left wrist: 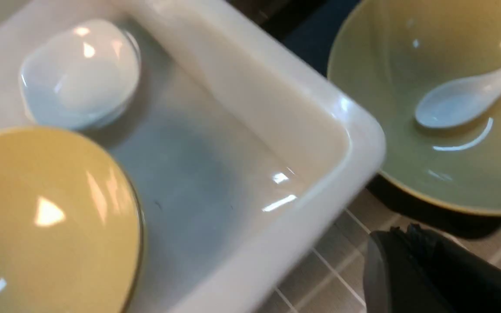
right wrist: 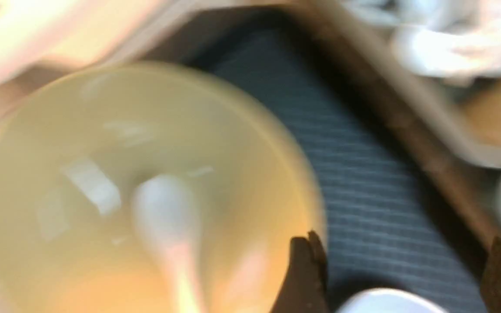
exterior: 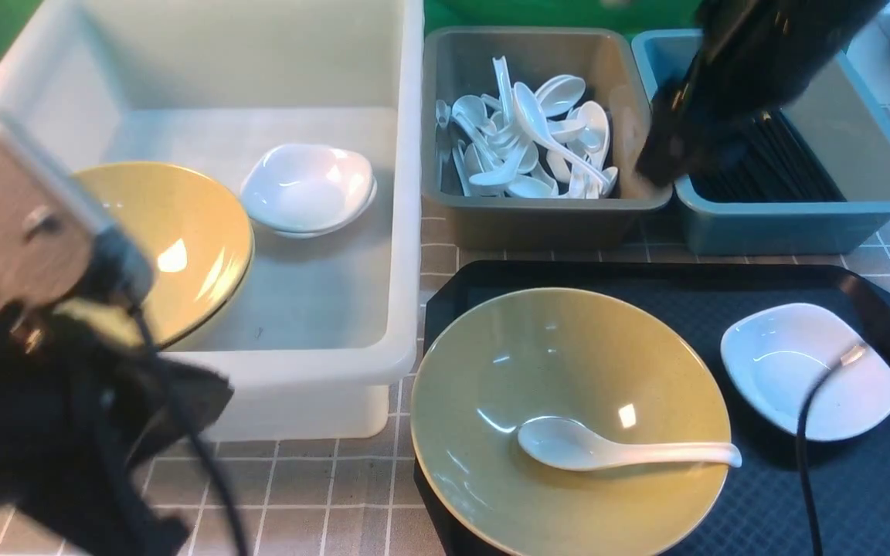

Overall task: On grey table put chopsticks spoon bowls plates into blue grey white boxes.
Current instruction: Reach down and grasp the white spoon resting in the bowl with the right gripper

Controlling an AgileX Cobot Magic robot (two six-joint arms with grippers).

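The right claw (right wrist: 402, 243) hangs with fingers apart and empty over the worktop's far-right part, where the grey box (exterior: 545, 220) meets the blue box (exterior: 800, 225) holding the chopsticks (exterior: 793, 170); the left claw (left wrist: 407, 274), pressed together, sits by the white box's (exterior: 298, 371) near corner. The likely next pick is the spoon (exterior: 615, 452) lying in the bowl (exterior: 507, 363) at the black tray's (exterior: 862, 494) left end, handle pointing toward the tray's right edge. Pinching that handle across its narrow width, near the bowl's rim, then lifting straight up before crossing to the grey box should stop it slipping.
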